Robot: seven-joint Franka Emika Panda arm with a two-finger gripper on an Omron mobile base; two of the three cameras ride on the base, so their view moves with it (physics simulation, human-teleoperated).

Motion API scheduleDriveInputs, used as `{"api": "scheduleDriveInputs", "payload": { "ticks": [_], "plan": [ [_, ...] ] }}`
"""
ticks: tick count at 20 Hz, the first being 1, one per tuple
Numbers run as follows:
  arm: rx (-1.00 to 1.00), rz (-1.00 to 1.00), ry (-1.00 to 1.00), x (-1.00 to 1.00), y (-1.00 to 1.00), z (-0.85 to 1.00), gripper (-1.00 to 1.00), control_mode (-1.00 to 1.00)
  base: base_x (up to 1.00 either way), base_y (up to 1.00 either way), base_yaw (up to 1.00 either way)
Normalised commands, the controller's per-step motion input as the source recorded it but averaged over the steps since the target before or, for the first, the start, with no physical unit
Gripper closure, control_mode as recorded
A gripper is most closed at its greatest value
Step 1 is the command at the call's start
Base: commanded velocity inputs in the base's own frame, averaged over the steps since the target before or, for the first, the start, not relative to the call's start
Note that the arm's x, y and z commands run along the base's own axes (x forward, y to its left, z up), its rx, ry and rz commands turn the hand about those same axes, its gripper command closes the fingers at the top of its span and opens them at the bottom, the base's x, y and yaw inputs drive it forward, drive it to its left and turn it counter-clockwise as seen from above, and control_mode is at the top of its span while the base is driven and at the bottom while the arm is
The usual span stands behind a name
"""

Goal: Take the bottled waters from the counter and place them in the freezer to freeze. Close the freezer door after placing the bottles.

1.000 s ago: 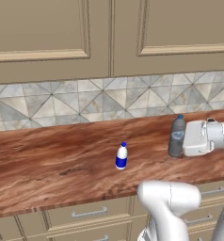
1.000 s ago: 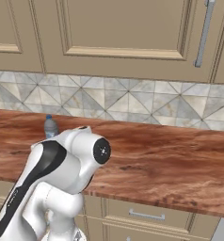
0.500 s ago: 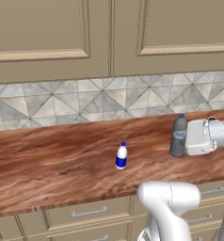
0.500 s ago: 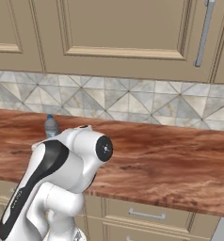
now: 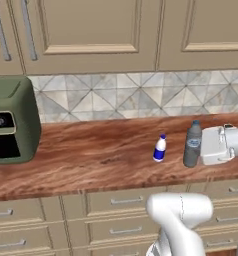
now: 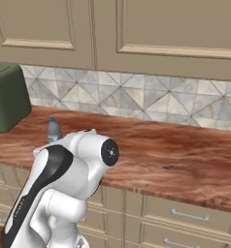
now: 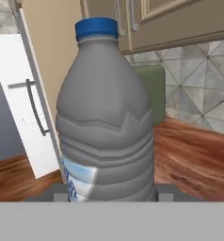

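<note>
Since a second ago the whole picture has slid sideways in both base views: the camera has moved with the base, a green appliance [image 5: 10,122] has come into sight at the left end of the counter [image 5: 91,160], and the gap between the two bottles has narrowed.

Nearest the gripper [image 5: 203,150], the grey bottle [image 5: 192,144] is held upright, lifted off the counter. It is dull grey and translucent, ribbed around the lower body, with a blue cap and a pale blue-and-white label low down. In the hand view this bottle [image 7: 107,117] is right in front of the camera, between the finger tips at the bottom; the jaws are closed in on its sides, gripping it. In the right base view its cap and shoulders [image 6: 53,130] show just behind the arm.

Just beside it to the left, apart and not touching, stands the small white bottle [image 5: 160,148], upright, with a blue cap and blue label. What either bottle holds cannot be told.

Behind runs a tiled backsplash [image 5: 141,97] under beige wall cabinets [image 5: 101,30]; beige drawers [image 5: 116,202] with metal handles sit below the counter.
</note>
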Motion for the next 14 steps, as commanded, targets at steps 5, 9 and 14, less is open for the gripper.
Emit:
{"api": "scheduleDriveInputs", "payload": {
  "ticks": [5,9,14],
  "plan": [
    [0.0,0.0,0.0,0.0,0.0,0.0,1.0,1.0,-0.51,0.9,0.46],
    [0.0,0.0,0.0,0.0,0.0,0.0,1.0,1.0,-0.62,1.0,0.54],
    [0.0,0.0,0.0,0.0,0.0,0.0,1.0,1.0,-0.22,0.99,0.43]
  ]
}}
